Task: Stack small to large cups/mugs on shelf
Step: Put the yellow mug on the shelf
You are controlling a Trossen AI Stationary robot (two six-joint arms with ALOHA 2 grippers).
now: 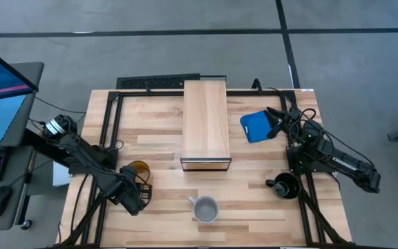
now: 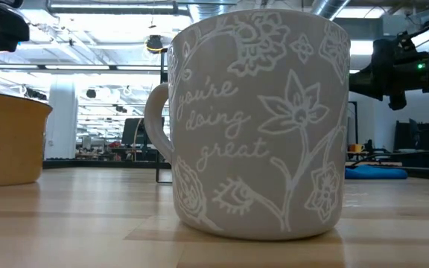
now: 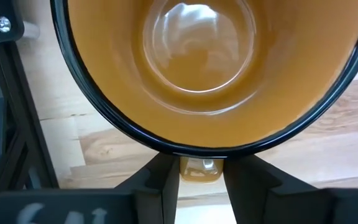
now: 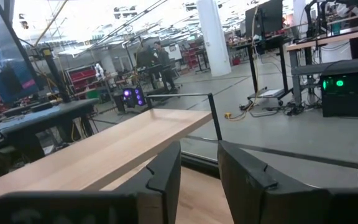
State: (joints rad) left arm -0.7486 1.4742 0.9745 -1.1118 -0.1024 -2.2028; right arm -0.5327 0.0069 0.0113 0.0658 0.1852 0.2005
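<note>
You have a slatted wooden worktop (image 1: 164, 138) in front of you, with the long light-wood shelf (image 1: 205, 121) lying across its middle, running from the far edge toward the centre, its dark front edge facing the near side. Nothing stands on the shelf's plank top.

Your left arm reaches in over the left edge. Its end effector (image 1: 135, 196) sits at the yellow-orange mug (image 1: 137, 171); in the left wrist view the two dark fingers (image 3: 151, 180) stand on either side of the mug's handle, close against it, below the dark rim of the mug (image 3: 197, 62). They look pressed onto the handle, though you cannot see actual contact.

Your right arm lies over the right edge of the worktop, its end effector (image 1: 280, 119) held above the surface next to the flat blue object (image 1: 257, 126), which lies just right of the shelf. In the right wrist view the fingers (image 4: 166, 171) are spread with a clear gap and nothing between them.

The light grey mug (image 1: 204, 207) stands upright near the middle of the near edge, in front of the shelf; the low view shows floral line art and the words "you're doing great" on it. The black mug (image 1: 285, 186) stands upright toward the near right corner, beside the right arm.
</note>
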